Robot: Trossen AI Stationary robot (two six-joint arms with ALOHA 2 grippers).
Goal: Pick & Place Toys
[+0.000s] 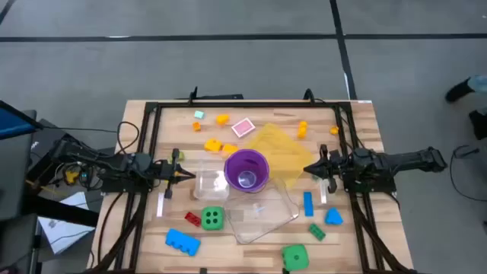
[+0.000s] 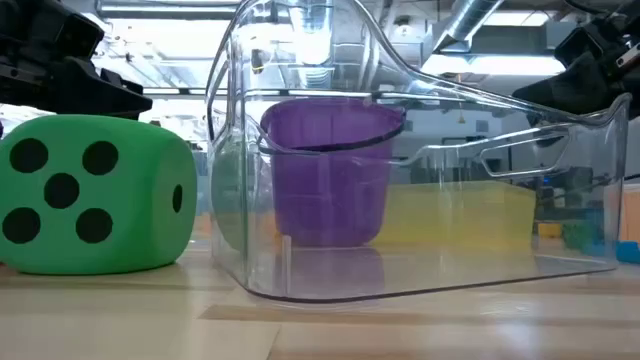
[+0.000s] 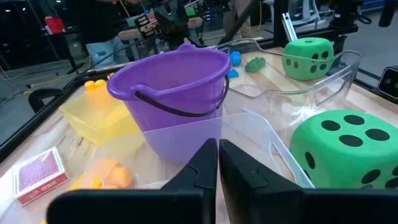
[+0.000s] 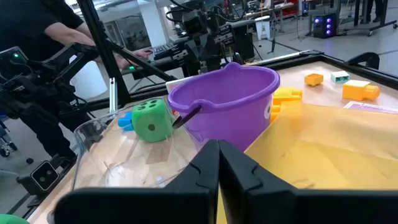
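Dice [image 1: 213, 218] nearest the left end effector [image 1: 185, 175] lay just beyond and beside it; both end effectors, right [image 1: 310, 170] included, were shut, empty

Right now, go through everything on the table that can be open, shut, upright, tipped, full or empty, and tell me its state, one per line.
left gripper: shut, holding nothing
right gripper: shut, holding nothing
purple cup: upright, no toy visible inside
large clear tub: open top, no toy inside
small clear tub: open top, no toy inside
yellow tray: lying flat, no toy on it
green die: resting on table, four dots up
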